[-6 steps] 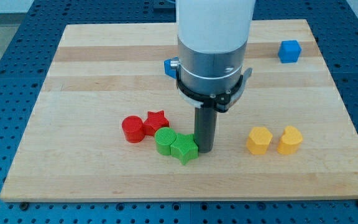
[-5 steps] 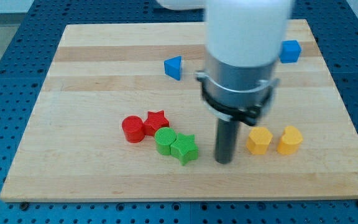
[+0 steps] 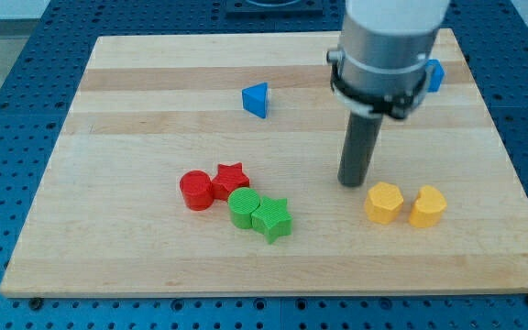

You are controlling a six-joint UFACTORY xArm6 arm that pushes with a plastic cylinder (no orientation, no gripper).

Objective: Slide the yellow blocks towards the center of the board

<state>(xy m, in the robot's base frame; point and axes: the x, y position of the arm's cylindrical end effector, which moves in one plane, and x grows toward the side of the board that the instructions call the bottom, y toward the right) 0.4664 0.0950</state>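
Two yellow blocks lie near the view's lower right: a yellow hexagonal block (image 3: 382, 203) and a yellow heart-shaped block (image 3: 427, 206) just to its right. My tip (image 3: 351, 182) rests on the board just up and to the left of the hexagonal block, a small gap away from it. The rod rises from there to the arm's grey and white body at the view's top.
A red cylinder (image 3: 195, 191), a red star (image 3: 231, 177), a green cylinder (image 3: 243, 207) and a green star (image 3: 272, 219) cluster at the lower left of centre. A blue triangular block (image 3: 257, 99) lies upper centre. A blue cube (image 3: 434, 75) is partly hidden behind the arm.
My tip has moved from beside the green star to the right and then upward, ending just above-left of the yellow hexagonal block. Only that block has moved, slightly upward.
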